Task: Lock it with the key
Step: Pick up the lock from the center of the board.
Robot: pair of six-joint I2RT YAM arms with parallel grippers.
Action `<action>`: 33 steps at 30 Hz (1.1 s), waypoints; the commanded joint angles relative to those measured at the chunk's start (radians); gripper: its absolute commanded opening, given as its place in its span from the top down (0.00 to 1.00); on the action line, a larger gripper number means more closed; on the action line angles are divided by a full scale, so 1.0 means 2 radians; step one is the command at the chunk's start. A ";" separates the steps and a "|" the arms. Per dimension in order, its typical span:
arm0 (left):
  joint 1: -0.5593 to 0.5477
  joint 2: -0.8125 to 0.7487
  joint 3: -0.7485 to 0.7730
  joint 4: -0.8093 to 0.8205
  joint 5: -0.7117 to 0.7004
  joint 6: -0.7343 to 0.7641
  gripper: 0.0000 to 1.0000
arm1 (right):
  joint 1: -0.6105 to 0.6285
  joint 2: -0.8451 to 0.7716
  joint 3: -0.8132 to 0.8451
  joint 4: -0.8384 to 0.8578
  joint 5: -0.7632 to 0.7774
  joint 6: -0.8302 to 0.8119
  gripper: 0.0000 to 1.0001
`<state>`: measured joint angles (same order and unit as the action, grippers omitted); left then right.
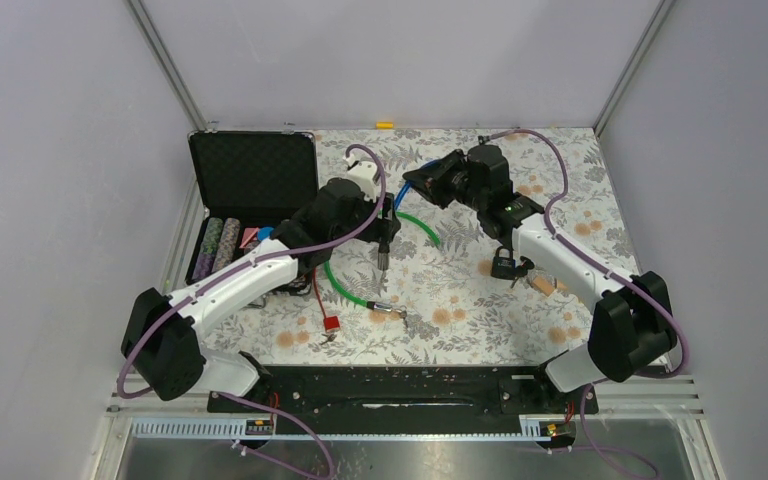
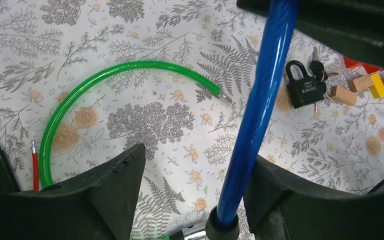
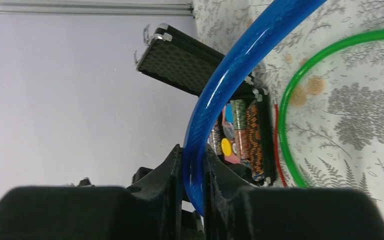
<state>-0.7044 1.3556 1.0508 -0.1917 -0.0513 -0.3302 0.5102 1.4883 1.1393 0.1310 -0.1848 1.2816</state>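
Note:
A blue cable lock (image 1: 403,193) hangs between my two grippers above the flowered table. My right gripper (image 3: 194,150) is shut on the blue cable (image 3: 230,75) and holds it in the air; it also shows in the top view (image 1: 422,183). My left gripper (image 2: 197,160) is open, and the blue cable (image 2: 260,100) runs between its jaws close to the right finger, down into a black collar (image 2: 222,227). A black padlock (image 2: 305,87) with keys (image 2: 317,66) lies on the table, to the right of both grippers in the top view (image 1: 503,264).
A green cable lock (image 2: 105,72) curves over the table below the left gripper. An open black case (image 1: 250,175) with poker chips (image 1: 218,245) stands at the left. Wooden blocks (image 2: 360,85) lie beside the padlock. A thin red cable (image 2: 33,165) lies by the case.

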 commanded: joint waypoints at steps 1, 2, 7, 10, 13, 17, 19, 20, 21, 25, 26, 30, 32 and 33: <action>0.001 0.007 0.031 0.051 0.011 0.006 0.36 | 0.006 -0.018 0.017 -0.039 0.028 -0.031 1.00; 0.001 0.007 0.031 0.050 0.012 0.005 0.39 | 0.005 -0.019 0.018 -0.041 0.030 -0.031 1.00; 0.001 0.003 0.029 0.032 0.016 -0.001 0.45 | 0.006 -0.026 0.017 -0.050 0.053 -0.036 1.00; 0.001 0.002 0.024 0.023 0.019 -0.002 0.44 | 0.006 -0.026 0.025 -0.056 0.060 -0.044 1.00; 0.001 0.003 0.018 0.020 0.023 -0.004 0.46 | 0.006 -0.028 0.028 -0.061 0.068 -0.050 1.00; 0.001 0.011 0.015 0.020 0.023 -0.004 0.57 | 0.006 -0.032 0.031 -0.062 0.074 -0.054 1.00; 0.002 0.016 0.017 0.016 0.038 -0.004 0.62 | 0.005 -0.031 0.033 -0.063 0.074 -0.054 1.00; 0.001 0.017 0.018 0.014 0.041 -0.004 0.64 | 0.006 -0.031 0.034 -0.062 0.075 -0.054 1.00; 0.000 0.018 0.019 0.011 0.042 -0.004 0.66 | 0.006 -0.032 0.036 -0.062 0.078 -0.053 1.00; -0.001 0.015 0.023 -0.003 0.043 0.000 0.63 | 0.006 -0.033 0.044 -0.086 0.090 -0.057 1.00; -0.002 0.012 0.023 -0.004 0.043 0.002 0.61 | 0.006 -0.032 0.047 -0.088 0.090 -0.058 1.00; -0.002 0.009 0.020 -0.010 0.045 0.007 0.58 | 0.006 -0.031 0.052 -0.089 0.090 -0.059 1.00; -0.003 0.009 0.018 -0.010 0.047 0.011 0.59 | 0.006 -0.029 0.054 -0.091 0.090 -0.059 1.00; -0.004 0.010 0.018 -0.011 0.046 0.012 0.62 | 0.005 -0.030 0.057 -0.094 0.090 -0.060 1.00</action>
<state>-0.7105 1.3907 1.0607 -0.1940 0.0360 -0.3347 0.5171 1.4746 1.1828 -0.0731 -0.0429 1.1854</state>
